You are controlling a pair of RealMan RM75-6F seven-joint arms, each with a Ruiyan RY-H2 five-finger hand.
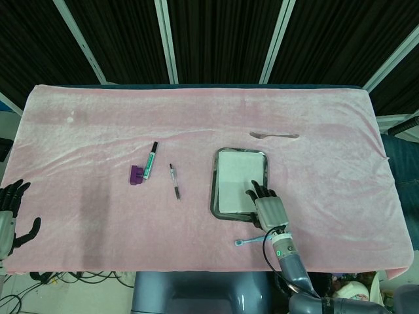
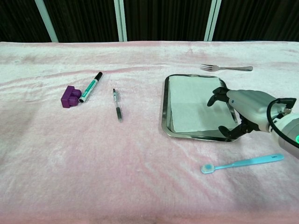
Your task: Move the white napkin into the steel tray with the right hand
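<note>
The white napkin [image 1: 236, 181] [image 2: 194, 103] lies flat inside the steel tray [image 1: 215, 196] [image 2: 167, 115] on the pink cloth. My right hand [image 1: 268, 208] [image 2: 243, 109] hovers over the tray's near right corner with its fingers spread, holding nothing; its dark fingertips [image 2: 217, 96] reach over the napkin's right edge. Whether they touch the napkin I cannot tell. My left hand [image 1: 9, 212] stays above the table's left edge, fingers apart and empty, seen only in the head view.
A blue toothbrush [image 2: 243, 163] [image 1: 252, 241] lies just in front of the tray. A fork [image 2: 226, 68] [image 1: 273, 135] lies behind it. To the left are a pen [image 2: 117, 105], a green marker [image 2: 90, 87] and a purple block [image 2: 70, 96].
</note>
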